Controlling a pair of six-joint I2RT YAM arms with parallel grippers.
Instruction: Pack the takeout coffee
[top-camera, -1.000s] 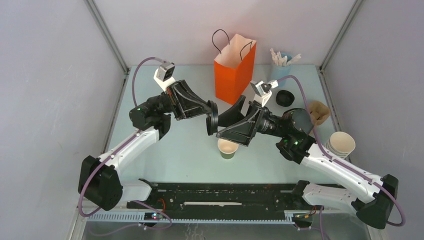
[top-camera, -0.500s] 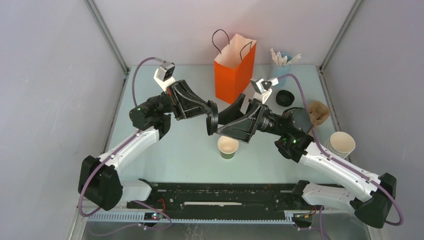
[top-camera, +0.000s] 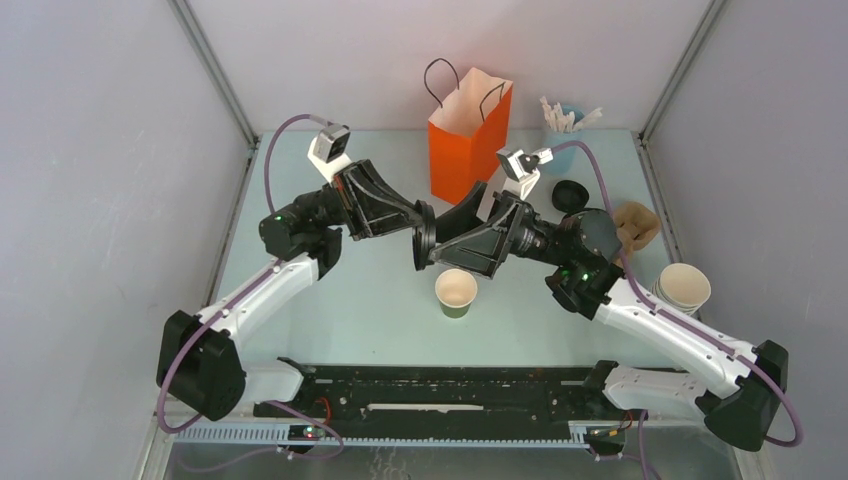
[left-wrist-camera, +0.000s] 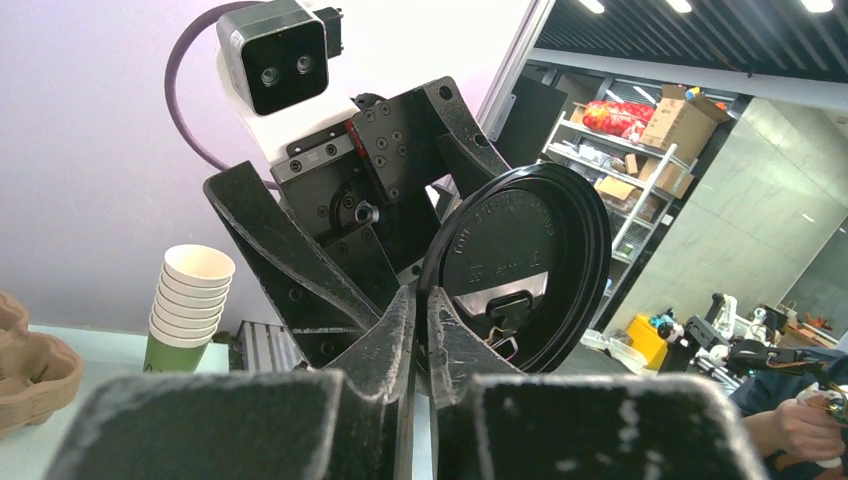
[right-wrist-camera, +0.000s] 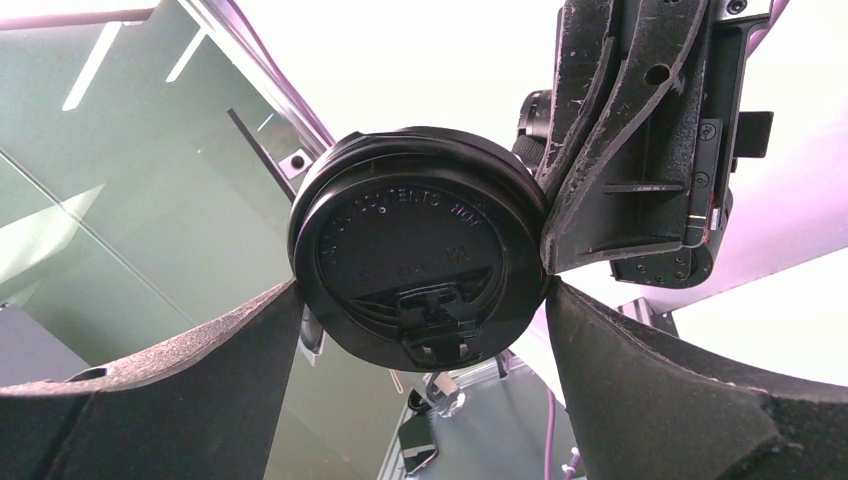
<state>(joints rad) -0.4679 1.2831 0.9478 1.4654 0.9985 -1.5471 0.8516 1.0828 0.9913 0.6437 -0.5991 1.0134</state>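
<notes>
Black plastic lid (top-camera: 424, 235) is off the cup and up in the air, held on edge mid-table. The left gripper (left-wrist-camera: 422, 300) is pinched tight on its rim, both fingers pressed together with only the lid edge between them. The left wrist view shows the lid's underside with the sip tab low. The right gripper (right-wrist-camera: 422, 288) is spread as wide as it goes, one finger on each side of the lid, straddling it. The tips sit right at the rim, but I cannot tell whether they touch it. The takeout coffee's olive-green paper cup (top-camera: 456, 293) stands upright on the table (top-camera: 350, 300), lidless, pale tan inside. It sits just below and slightly to the right of the raised lid, in front of the orange bag (top-camera: 468, 135) and clear of both grippers. The bag stands open at the back, handles up, with nothing visible inside from this angle. A second black lid (top-camera: 570, 195) lies flat on the table to the right of the bag. A pale blue cup (top-camera: 562, 135) of white sticks (top-camera: 565, 115) stands in the back right corner. A cardboard cup carrier (top-camera: 636, 222) is at the right edge, with a stack of paper cups (top-camera: 683, 289) just nearer than it.
</notes>
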